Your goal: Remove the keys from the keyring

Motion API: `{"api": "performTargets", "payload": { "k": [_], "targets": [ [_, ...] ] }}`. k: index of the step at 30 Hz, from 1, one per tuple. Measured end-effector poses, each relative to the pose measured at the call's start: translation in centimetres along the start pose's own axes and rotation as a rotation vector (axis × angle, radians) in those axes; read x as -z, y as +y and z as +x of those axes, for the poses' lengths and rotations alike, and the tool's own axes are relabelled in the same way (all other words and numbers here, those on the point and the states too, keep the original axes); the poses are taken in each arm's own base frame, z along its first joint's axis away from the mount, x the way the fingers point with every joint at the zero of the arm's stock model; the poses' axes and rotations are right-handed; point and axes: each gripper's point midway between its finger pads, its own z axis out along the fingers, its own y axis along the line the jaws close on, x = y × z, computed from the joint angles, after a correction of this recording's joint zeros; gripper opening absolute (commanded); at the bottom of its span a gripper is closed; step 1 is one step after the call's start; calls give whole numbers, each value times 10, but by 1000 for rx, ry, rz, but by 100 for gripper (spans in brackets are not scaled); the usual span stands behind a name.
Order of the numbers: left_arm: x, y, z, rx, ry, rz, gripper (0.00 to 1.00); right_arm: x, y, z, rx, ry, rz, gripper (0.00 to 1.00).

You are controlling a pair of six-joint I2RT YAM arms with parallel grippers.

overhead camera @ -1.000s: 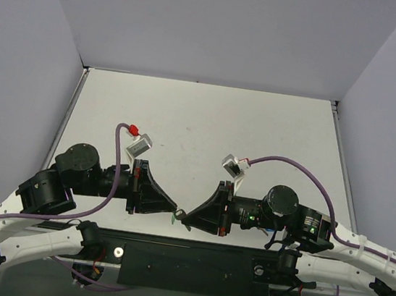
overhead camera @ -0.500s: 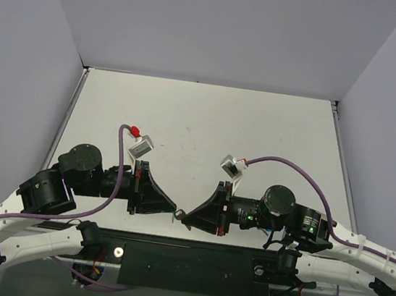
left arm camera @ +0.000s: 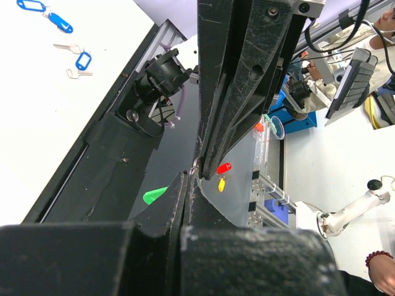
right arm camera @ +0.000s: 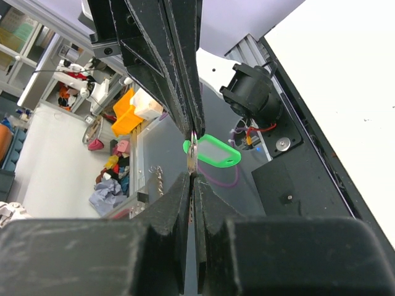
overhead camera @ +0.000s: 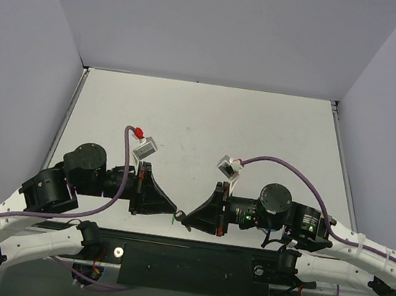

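My left gripper and right gripper meet tip to tip above the table's near edge, both shut. Between the tips is the small key set. In the right wrist view the bright green tag hangs beside a thin silver key seen edge-on; the key runs into my right jaws. The left gripper's tips come in from the side onto the keyring. In the left wrist view a small silver loop shows at the meeting point and a corner of the green tag sticks out left of my jaws.
Blue-tagged silver keys and more blue tags lie on the white table in the left wrist view. The black base plate runs along the near edge under both grippers. Grey walls enclose the table.
Both wrists have shifted slightly toward each other and turned a little. The grippers stay shut tip to tip on the key set.
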Motion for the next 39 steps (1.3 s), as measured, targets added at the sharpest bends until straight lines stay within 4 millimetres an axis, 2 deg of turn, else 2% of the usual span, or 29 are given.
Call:
{"api": "performTargets", "payload": {
  "k": [12,31,36,39],
  "targets": [
    [-3,6,5,-6,45,-31,0,1,-4,3,15,39,34,0],
    [-4,21,24,11,132,-82,0,-6,-16,20,1,134,78,0],
    [-2,22,25,13,136,-88,0,-8,-17,19,-2,133,82,16],
    [-2,22,26,17,133,-90,0,-10,-13,14,-1,110,64,19]
  ]
}}
